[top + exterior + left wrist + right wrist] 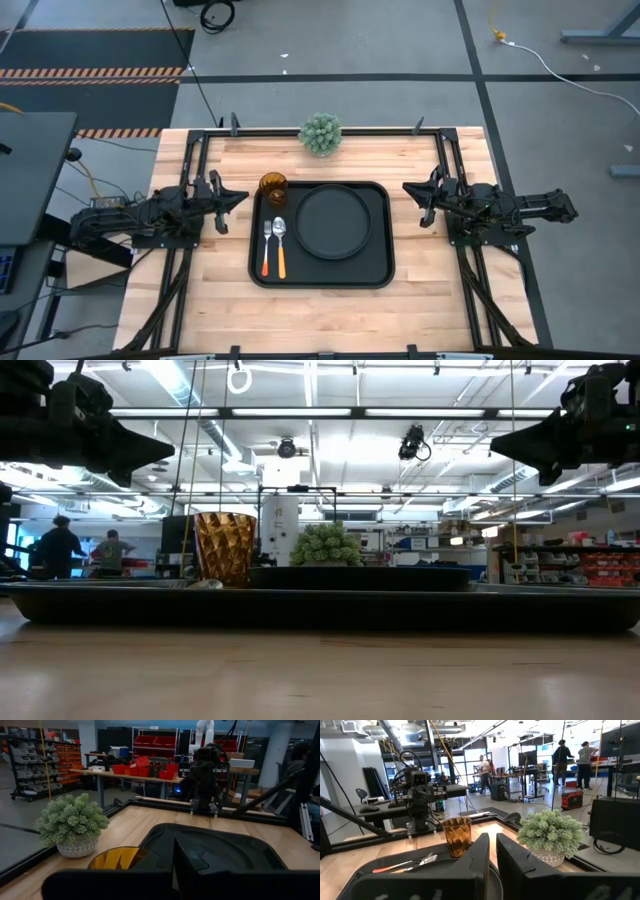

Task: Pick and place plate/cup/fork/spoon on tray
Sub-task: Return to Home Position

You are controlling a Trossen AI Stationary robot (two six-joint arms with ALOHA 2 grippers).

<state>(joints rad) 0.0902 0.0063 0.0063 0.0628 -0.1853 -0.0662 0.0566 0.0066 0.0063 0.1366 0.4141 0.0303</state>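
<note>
Both sets of jaws are closed on nothing: we see the left gripper pinched together off the tray's left edge, and the right gripper with only a thin slit between its fingers off the tray's right edge. Each hangs above the table, clear of every item.

We find the tray lying flat in the middle of the table, between the two arms. On it, the plate fills the right part, flat and upright. In the tray's far left corner stands the cup, upright, just beside the plate's rim without a contact that we can confirm. Nearer than the cup, on the tray's left part, the spoon and the fork lie side by side, parallel, handles pointing to the near edge, the fork on the outer side.

Beyond the tray, at the table's far edge, sits a plant in a pale pot.

In the low view we see people standing far back in the room.
</note>
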